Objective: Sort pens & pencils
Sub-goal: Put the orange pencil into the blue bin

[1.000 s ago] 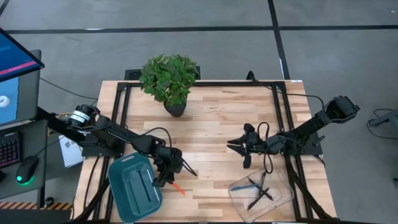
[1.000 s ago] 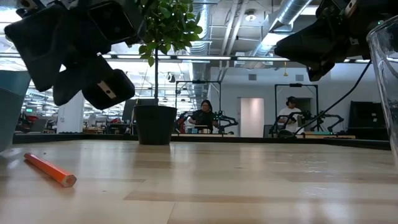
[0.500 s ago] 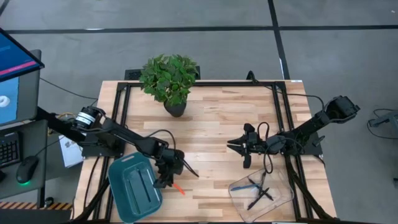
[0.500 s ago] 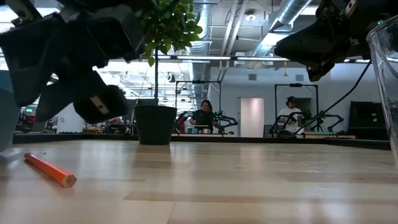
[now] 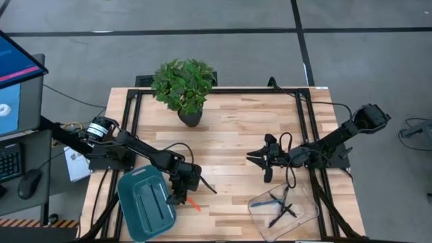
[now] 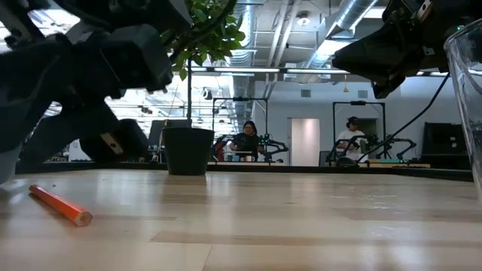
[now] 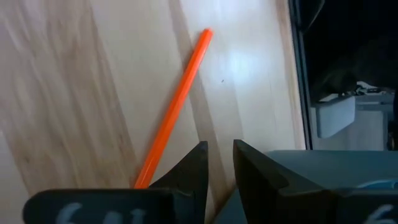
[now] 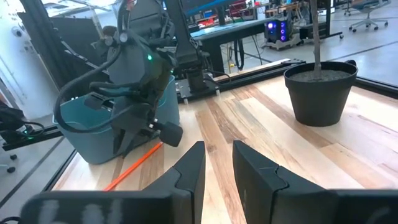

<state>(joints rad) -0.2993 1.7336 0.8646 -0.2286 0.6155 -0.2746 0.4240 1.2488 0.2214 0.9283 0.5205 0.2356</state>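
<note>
The left gripper [image 5: 177,196] is hovering low over the table beside the teal tray [image 5: 144,202], its two dark fingers [image 7: 193,171] standing nearly together with only a narrow slot between them and nothing clamped in it. The orange pencil [image 7: 176,104] is lying flat on the wooden table [image 5: 229,142], just beside the tray's near corner and running out diagonally from under the fingertips; in the low view the same pencil [image 6: 60,205] is resting on the boards with the dark bulk of the arm hanging above it, apart from it. The right gripper [image 5: 257,159] is waiting over the middle of the table, fingers [image 8: 189,171] close together and empty, well apart from the pencil. Near the table's front right, the clear plastic container [image 5: 283,206] is already holding a few pens [image 5: 282,206], dark ones and a blue one lying crossed. The teal tray is holding nothing, as seen from above. Judging by this, the sorting is looking nearly complete: the orange pencil appears to be the only loose piece on the table, and it is not yet gripped, so picking it up and dropping it into its bin is what seems left. The potted plant [image 5: 184,88] is standing at the far edge, clear of the work.
</note>
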